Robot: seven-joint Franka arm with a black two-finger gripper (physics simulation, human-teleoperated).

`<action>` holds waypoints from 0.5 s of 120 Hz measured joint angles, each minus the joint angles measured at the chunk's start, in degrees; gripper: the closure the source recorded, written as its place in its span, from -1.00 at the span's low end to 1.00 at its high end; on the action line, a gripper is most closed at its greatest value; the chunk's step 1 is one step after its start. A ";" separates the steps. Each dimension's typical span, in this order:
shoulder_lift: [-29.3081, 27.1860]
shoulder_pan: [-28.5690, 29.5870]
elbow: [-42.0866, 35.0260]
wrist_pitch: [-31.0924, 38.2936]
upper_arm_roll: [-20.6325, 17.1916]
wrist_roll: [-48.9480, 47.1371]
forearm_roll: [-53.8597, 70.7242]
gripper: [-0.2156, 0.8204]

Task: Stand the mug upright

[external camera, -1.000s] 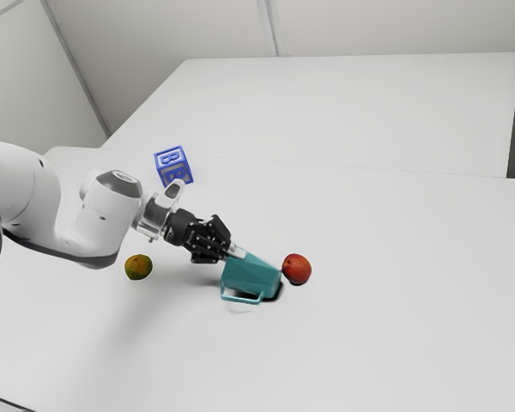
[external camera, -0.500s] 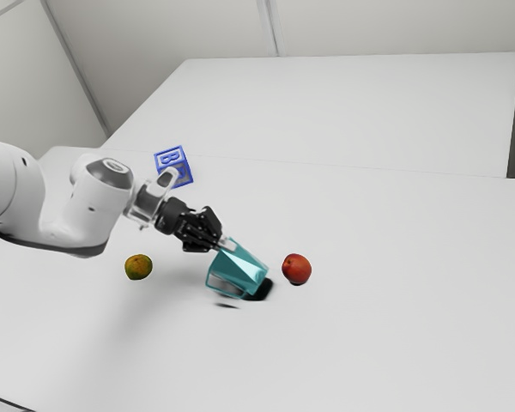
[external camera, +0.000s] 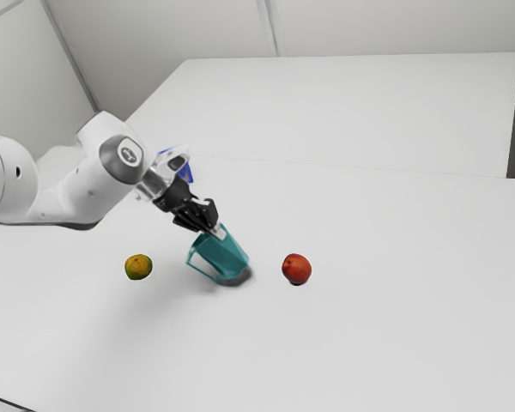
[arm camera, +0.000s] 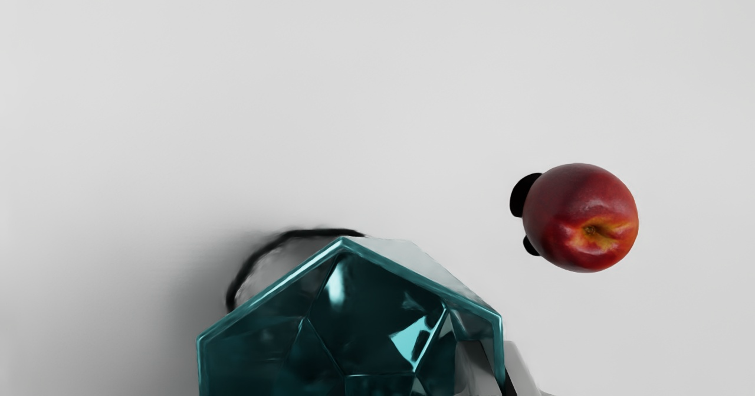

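Leaning just below the end effector [external camera: 216,231], the tilted mug [external camera: 221,255] is pinched in its grip.

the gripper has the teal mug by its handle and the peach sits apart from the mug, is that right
Not the handle: the exterior view shows the gripper holding the teal mug at its rim. The peach does sit apart from the mug.

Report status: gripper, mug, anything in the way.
Gripper shut on the mug at its rim. Mug tilted, not yet upright. Red fruit apart from it, likely no obstacle.
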 joint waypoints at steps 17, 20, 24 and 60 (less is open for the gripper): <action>-0.26 -2.06 0.12 5.04 0.09 -3.97 10.30 0.93; -0.30 -2.32 0.15 5.76 0.09 -4.79 12.22 0.93; -0.37 -2.64 0.16 6.70 0.12 -5.85 14.50 0.93; -0.14 -2.56 0.01 13.13 0.20 -13.53 26.92 0.93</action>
